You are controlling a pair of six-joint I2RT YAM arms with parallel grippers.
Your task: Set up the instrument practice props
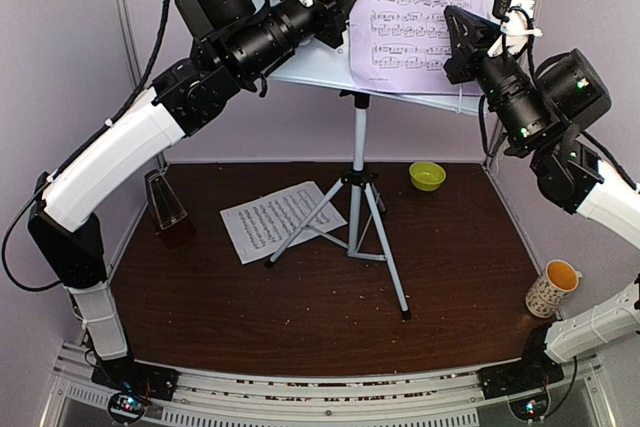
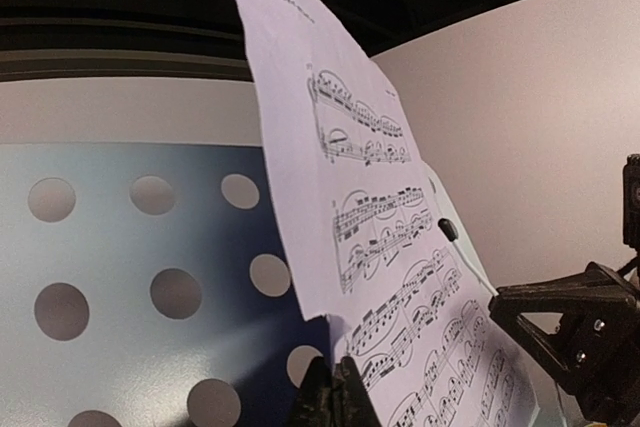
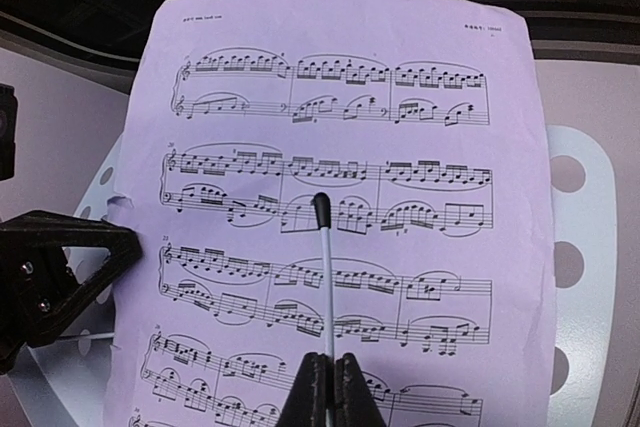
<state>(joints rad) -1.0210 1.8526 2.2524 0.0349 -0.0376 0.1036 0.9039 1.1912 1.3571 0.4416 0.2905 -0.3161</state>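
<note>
Right wrist view: both grippers are closed up at the lavender printed music sheet (image 3: 340,147) on the stand.

The right gripper (image 3: 327,372) has its fingers pressed together on a thin white rod with a black tip (image 3: 323,247). The rod runs straight ahead from the fingertips and lies across the sheet's front. The sheet stands upright just ahead of that gripper, against the desk of the white perforated music stand on a silver-and-black tripod (image 3: 595,217). The left gripper (image 2: 335,377) is fully closed too. The sheet's near edge rises just above its fingertips, but whether they pinch the paper is hard to tell from its own camera. Well below both grippers, on the dark brown table (image 1: 460,277), the white printed music sheet (image 1: 280,219) lies flat, with the small dark-red pyramid metronome (image 1: 165,202) standing near it.
</note>
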